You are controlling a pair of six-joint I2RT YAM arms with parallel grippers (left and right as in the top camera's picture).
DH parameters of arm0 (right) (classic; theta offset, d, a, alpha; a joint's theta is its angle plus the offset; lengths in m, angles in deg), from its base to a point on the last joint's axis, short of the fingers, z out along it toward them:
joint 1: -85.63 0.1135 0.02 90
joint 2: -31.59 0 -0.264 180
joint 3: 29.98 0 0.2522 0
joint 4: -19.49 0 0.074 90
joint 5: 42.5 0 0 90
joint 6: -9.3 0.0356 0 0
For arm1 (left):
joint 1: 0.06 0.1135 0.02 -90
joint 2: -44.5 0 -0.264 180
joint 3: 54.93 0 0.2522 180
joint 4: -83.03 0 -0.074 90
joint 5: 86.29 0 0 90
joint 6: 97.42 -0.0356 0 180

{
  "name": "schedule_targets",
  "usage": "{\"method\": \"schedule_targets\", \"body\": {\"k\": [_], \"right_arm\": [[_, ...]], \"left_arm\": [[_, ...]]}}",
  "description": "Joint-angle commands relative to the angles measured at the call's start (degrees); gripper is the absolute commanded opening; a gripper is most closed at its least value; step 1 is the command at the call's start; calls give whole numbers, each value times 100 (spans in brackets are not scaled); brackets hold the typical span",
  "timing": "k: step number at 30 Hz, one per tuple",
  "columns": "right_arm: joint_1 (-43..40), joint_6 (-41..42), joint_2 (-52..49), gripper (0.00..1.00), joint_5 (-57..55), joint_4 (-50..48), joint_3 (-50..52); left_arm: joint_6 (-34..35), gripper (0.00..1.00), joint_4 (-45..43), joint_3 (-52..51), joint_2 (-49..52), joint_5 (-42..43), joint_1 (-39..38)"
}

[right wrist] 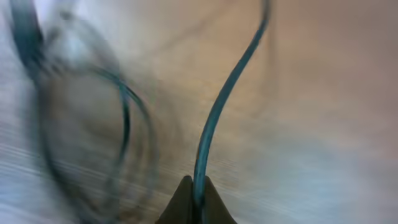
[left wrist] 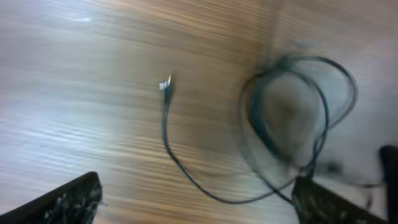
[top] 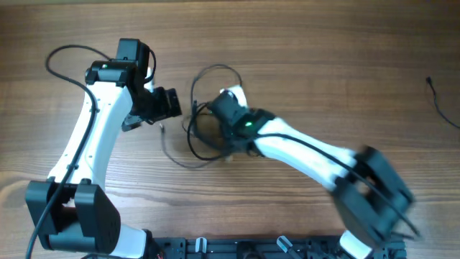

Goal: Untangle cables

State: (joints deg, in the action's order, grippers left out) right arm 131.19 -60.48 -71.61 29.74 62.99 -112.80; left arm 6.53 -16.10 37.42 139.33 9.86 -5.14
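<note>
The right gripper (right wrist: 194, 190) is pressed together, pinching one strand of the cables (right wrist: 217, 112). The cables lie mid-table (top: 323, 57) in loose overlapping loops, blurred in both wrist views. One plug end (left wrist: 165, 83) trails towards the left arm. The left gripper (left wrist: 196, 183) is spread and holds nothing, just beside the loops. A separate thin wire (top: 440, 101) lies well apart near the table's right edge.

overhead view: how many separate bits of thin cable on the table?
2. A looped tangle at centre, gripped by the right pincer; a loose strand at the far right edge. The tangle may hold several cables.
</note>
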Motion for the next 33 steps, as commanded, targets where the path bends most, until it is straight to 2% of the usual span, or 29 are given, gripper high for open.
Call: {"method": "schedule_targets", "body": {"k": [1, 4, 7, 11, 13, 16, 21, 28, 33], "right_arm": [[-15, -1025, 1884, 4, -1121, -90, -446], [-13, -1108, 3016, 4, -962, -249, -498], [-13, -1110, 3526, 4, -922, -214, -498], [-13, -1106, 3842, 4, -623, -164, -498], [-13, -1106, 3856, 4, -505, -164, -498], [-13, -1113, 3856, 4, -535, -229, -498], [-13, -1438, 3858, 4, -1202, -892, -498], [-13, -2463, 4138, 4, -1919, -2898, -498], [-13, -2682, 4448, 4, -1932, -4898, -498]], "left_arm": [[-2551, 99, 339, -26, 42, 3115, 7], [-3735, 98, 879, -26, 42, 4736, 7], [-4236, 96, 1091, -26, 42, 5873, 7], [-4358, 95, 1097, -26, 42, 6977, 4], [-4358, 93, 1115, -26, 42, 7222, 2], [-4358, 90, 1145, -26, 42, 7180, -146], [-4358, 90, 1139, -26, 42, 6378, -662], [-4358, 95, 1067, -26, 42, 5410, -1419], [-4354, 96, 896, -26, 42, 5075, -1670]]}}
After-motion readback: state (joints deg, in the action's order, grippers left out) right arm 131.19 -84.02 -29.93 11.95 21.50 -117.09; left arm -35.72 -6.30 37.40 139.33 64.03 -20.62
